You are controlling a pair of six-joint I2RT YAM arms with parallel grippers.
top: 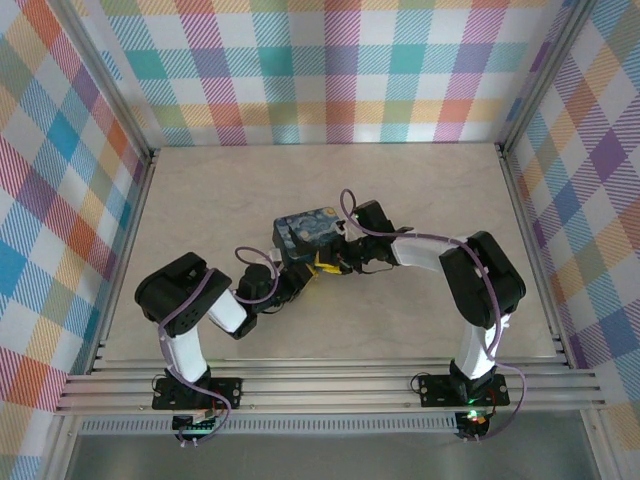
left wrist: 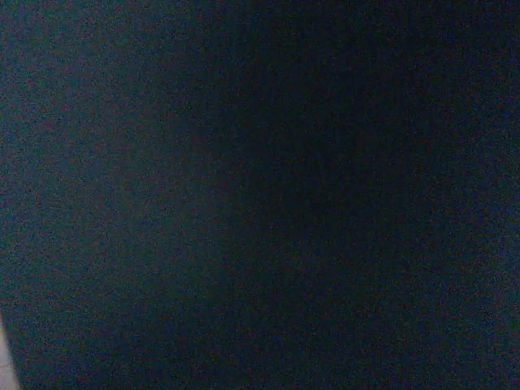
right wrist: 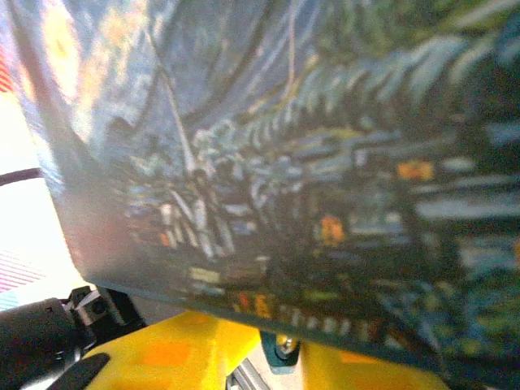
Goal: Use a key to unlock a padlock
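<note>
Honestly, my worry is working blind: a box (top: pixel 305 232) sits near the centre of the table (top: pixel 430 200), with the left gripper (top: pixel 290 282) crowding it from 7 o'clock and the right gripper (top: pixel 340 256) from 4 o'clock. Both grippers stand partly open, but I cannot tell what either holds. Any blind thrust with the key could miss the keyhole, skid the lock or wedge it. No writing is legible, only the swirling night-sky print.

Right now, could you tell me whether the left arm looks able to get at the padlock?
I can't tell, as I can't make out the padlock: seen from above, the left claw sits right against the box with nothing between them, though the right claw crowds its other side.
</note>
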